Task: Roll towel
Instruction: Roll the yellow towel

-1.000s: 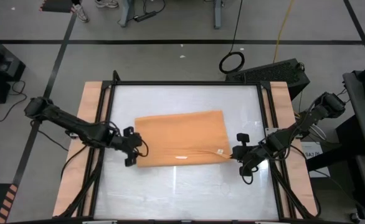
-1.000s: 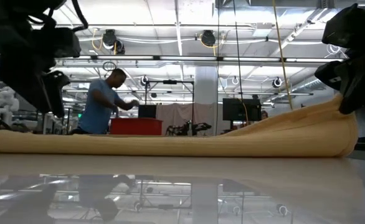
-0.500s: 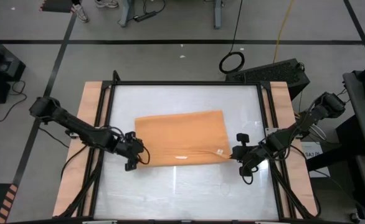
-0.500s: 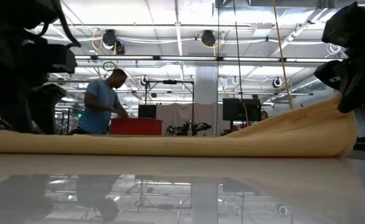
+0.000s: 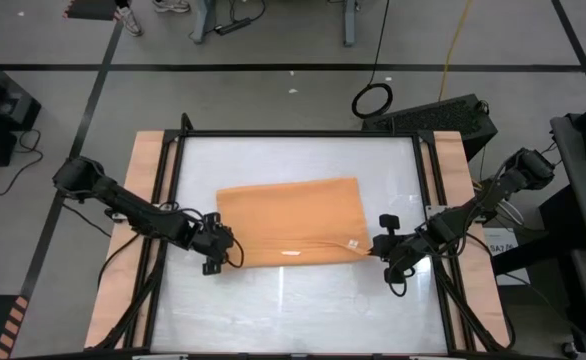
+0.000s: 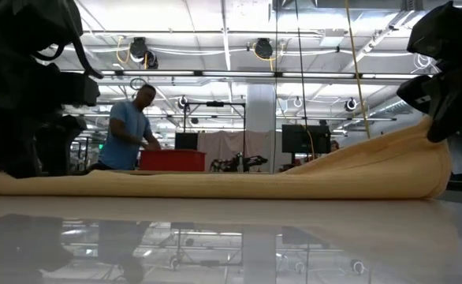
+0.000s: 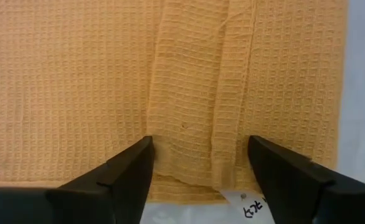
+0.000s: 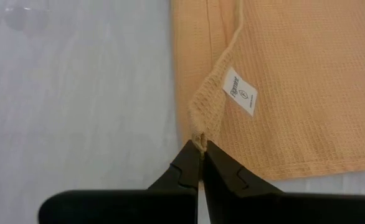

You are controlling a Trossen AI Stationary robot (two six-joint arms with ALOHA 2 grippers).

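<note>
White glossy tabletop (image 5: 293, 300) inside a black frame, with wooden side boards, grey floor all round. Beyond the table in the low view, a large workshop with ceiling lights, a person (image 6: 130, 130) in a blue shirt bent over a red bin (image 6: 172, 160), details farther back too small to make out. Lying flat near the middle of the tabletop, the towel (image 5: 291, 220), orange-tan, waffle-textured, its long side running left to right. Along the near edge, a folded-over strip, seen as a doubled band in the left wrist view. Near right corner lifted off the surface, seen in the low view as a rising fold at the right. Reaching in from the left side, the left arm, with the left gripper (image 5: 216, 252) at the towel's near left corner, fingers (image 7: 117, 171) spread wide, straddling the folded band, gripping nothing; whether the tips touch the cloth, hard to tell. Reaching in from the right side, the right arm, with the right gripper (image 5: 383, 245) at the near right corner, fingers pressed together, pinching the towel's hem. Both grippers only dark, cropped shapes in the low view. Just beside that pinch, a small white tag (image 8: 240, 91) with print too small to read.
</note>
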